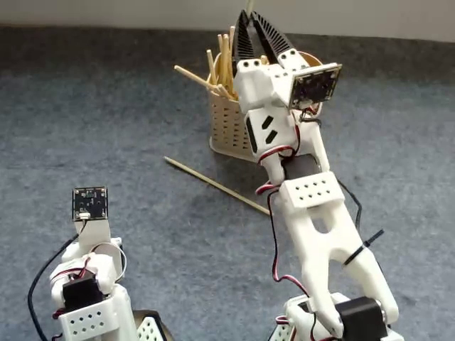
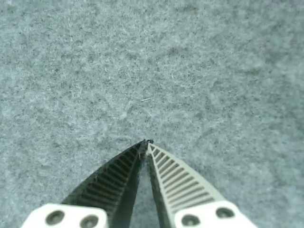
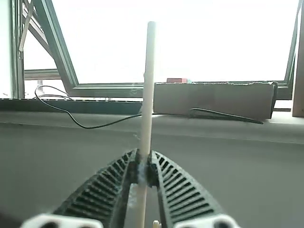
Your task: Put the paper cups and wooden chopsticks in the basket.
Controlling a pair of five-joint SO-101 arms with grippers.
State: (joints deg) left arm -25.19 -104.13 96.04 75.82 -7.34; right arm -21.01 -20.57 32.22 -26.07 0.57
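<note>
A pale woven basket [image 1: 231, 128] stands at the back of the table with several wooden chopsticks [image 1: 222, 67] sticking out of it. My right gripper [image 1: 250, 15] is raised above the basket, pointing upward, shut on one chopstick [image 3: 148, 85] that stands upright between its fingers [image 3: 164, 183]. Another chopstick [image 1: 217, 186] lies flat on the grey mat in front of the basket. A brown curved rim [image 1: 311, 57], perhaps a paper cup, peeks out behind the right arm's camera. My left gripper [image 2: 147, 142] is shut and empty just above bare mat. The left arm [image 1: 89, 284] is folded at the near left.
Grey felt mat [image 1: 106, 128] covers the table. The right arm [image 1: 320, 220] stretches from the near right edge up over the basket and hides its right side. A window and a cardboard box [image 3: 213, 97] lie beyond the table's far edge.
</note>
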